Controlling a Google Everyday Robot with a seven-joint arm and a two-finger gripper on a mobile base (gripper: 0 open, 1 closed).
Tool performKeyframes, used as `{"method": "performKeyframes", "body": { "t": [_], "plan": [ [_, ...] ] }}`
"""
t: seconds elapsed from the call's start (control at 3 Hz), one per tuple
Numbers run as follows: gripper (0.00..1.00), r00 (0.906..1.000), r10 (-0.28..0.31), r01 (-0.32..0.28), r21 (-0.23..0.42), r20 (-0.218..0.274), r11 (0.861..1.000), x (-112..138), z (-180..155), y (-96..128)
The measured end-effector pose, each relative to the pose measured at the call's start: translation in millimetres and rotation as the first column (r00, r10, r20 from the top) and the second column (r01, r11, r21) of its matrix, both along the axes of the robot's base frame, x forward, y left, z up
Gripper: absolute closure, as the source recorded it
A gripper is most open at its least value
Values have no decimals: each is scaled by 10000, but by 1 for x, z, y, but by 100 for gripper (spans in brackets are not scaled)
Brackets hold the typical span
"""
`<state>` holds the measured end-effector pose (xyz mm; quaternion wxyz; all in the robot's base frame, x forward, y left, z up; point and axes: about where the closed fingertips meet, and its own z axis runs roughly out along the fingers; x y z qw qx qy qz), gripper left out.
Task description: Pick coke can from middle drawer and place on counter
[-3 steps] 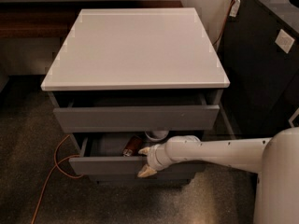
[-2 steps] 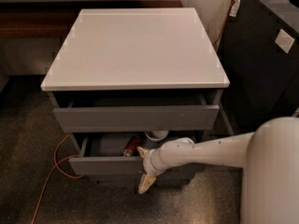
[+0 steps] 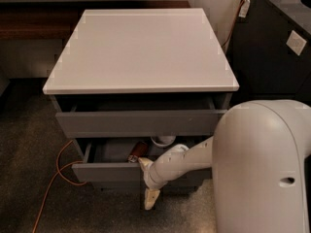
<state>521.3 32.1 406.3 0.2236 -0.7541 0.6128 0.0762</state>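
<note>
Dropping over the last second, the gripper [image 3: 148, 181] now hangs against the front panel of the middle drawer [image 3: 104, 173], lower than it was. The arm [image 3: 189, 159] and its big white shell fill far more of the right side. The fingers [image 3: 151, 198] are spread apart and hold nothing. One tip points up over the drawer's front edge, just beside the can, though I cannot tell whether it touches. The other hangs down past the panel toward the floor. A second ago both tips sat closer together at the drawer's rim.

The coke can [image 3: 137, 151] has not moved. It lies on its side inside the open middle drawer, near the front, with a white bowl [image 3: 163, 141] just behind it. The top drawer [image 3: 136, 124] stands pulled out a little above, and the bench [image 3: 141, 47] does not yet have the can on it. The pick is still to be made. The wrist is probably turning to line the fingers up around the drawer's front panel, and the overhanging top drawer leaves little room from above.
</note>
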Motion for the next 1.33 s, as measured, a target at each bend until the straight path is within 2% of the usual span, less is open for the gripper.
{"method": "performKeyframes", "body": {
  "t": [0.33,0.67,1.0,1.33],
  "plan": [
    [27,9995,234,-228,-335,193,9992,-4,2,-1],
    [48,9992,301,-290,-383,276,9988,-9,4,-2],
    [81,9992,301,-291,-382,276,9988,-9,8,-2],
    [100,9992,301,-291,-382,276,9988,-9,8,-2]
  ]
}}
